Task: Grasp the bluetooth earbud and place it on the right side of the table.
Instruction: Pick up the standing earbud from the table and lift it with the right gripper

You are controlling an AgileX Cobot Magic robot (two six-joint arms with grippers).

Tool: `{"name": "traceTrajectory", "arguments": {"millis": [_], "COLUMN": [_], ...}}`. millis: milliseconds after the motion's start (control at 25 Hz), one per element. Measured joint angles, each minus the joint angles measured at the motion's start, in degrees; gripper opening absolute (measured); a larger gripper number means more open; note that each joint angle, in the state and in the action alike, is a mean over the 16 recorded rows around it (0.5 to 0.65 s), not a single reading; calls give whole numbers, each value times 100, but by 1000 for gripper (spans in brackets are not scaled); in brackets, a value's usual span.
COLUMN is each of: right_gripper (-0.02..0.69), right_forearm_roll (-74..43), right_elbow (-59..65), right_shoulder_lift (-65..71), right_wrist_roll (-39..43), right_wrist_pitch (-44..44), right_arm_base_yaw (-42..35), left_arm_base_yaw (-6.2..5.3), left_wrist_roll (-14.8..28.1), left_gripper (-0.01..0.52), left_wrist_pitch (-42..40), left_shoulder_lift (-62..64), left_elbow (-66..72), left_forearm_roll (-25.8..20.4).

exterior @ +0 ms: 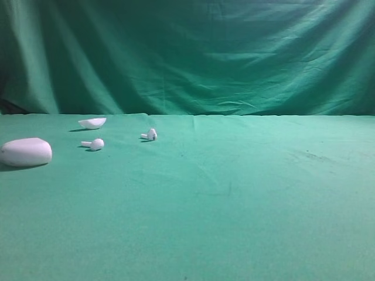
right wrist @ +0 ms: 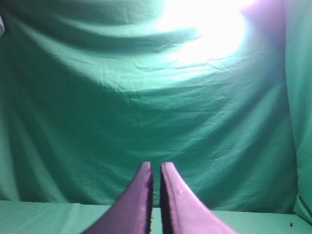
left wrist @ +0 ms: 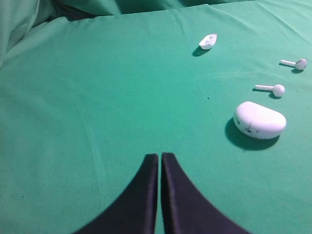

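Both grippers' fingers, left (left wrist: 159,157) and right (right wrist: 156,165), are together, empty. The bluetooth earbud (exterior: 150,134), far right of the left fingers, seems light, slippery; grip its stem.

Green draped backdrop (exterior: 193,52), folds running toward 12 o'clock, behind a green cloth-covered desk (exterior: 234,205); bright glare (right wrist: 209,29) at 1 o'clock, possibly a lamp.

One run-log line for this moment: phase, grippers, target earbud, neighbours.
phase: pre-grasp | left gripper: shut, empty | right gripper: shut, empty | bluetooth earbud: untouched, table left | other earbud, case: left of it
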Motion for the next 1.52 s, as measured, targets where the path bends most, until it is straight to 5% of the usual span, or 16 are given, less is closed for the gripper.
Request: {"name": "traceTrajectory", "arguments": {"millis": [200,680,1280,1520], "right_gripper": [50,50,54,125], "right_forearm_roll": [30,594,845,839], "right_elbow": [-958,-3716,-7574,-8926], "right_shoulder_lift": [859,4558,9257,10639], "right_wrist_roll": [37,-709,-1769,-1787], "right_wrist_pitch": [540,3625,5550,5870], "right_arm_base_yaw": [0,150,1974,2511], "left_arm_base_yaw": [0,0,0,0], "left_wrist_roll": [0,0,0,0], "left_gripper": [0,0,0,0], "left_wrist_pitch": [0,0,0,0], "left_shoulder_lift": [0,0,0,0], "left_elbow": [0,0,0,0], "left_forearm_roll": [-1,1,1,1]}}
